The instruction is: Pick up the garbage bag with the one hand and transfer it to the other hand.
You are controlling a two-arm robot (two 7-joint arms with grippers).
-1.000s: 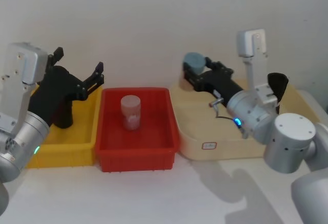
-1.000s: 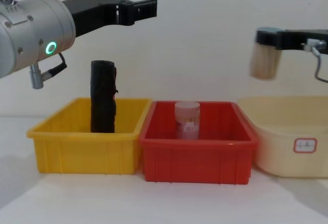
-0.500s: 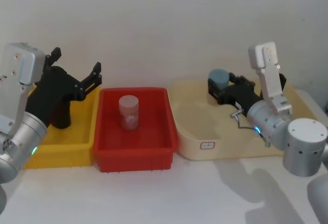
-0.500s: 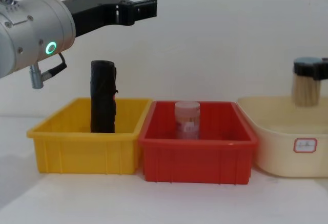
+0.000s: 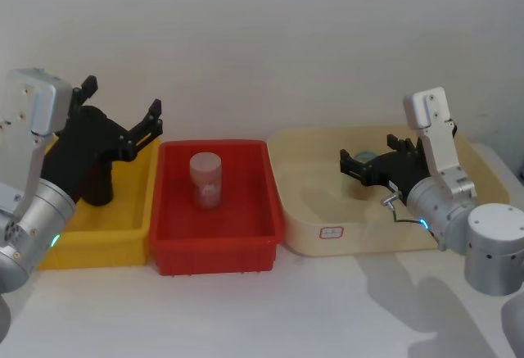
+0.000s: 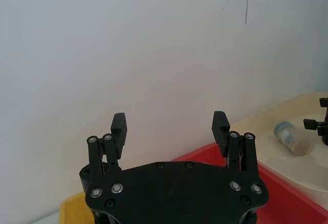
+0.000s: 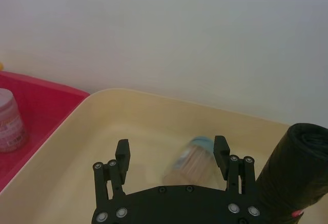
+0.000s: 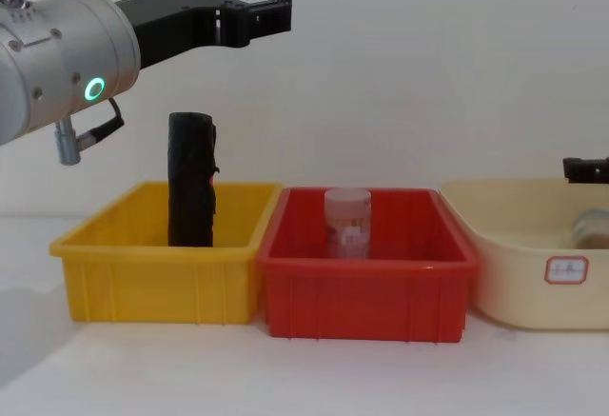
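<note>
Left gripper (image 6: 169, 126), fingers apart, hovers above the yellow bin (image 8: 152, 273); right gripper (image 7: 171, 147), fingers apart, over the beige tub (image 7: 128, 111). Garbage bag (image 7: 300, 175) sits just beside the right gripper: best grasped mid-roll, squarely.

Even, soft room light falls from above, bright on the pale wall with no glare. Faint grey shadows pool on the bench (image 5: 327, 309) at the lower right of the head view. The jar (image 7: 192, 165) in the right wrist view is smeared with blur.

Yellow bin (image 8: 157, 283), red bin (image 8: 366, 287), cream tub (image 8: 533, 273)
</note>
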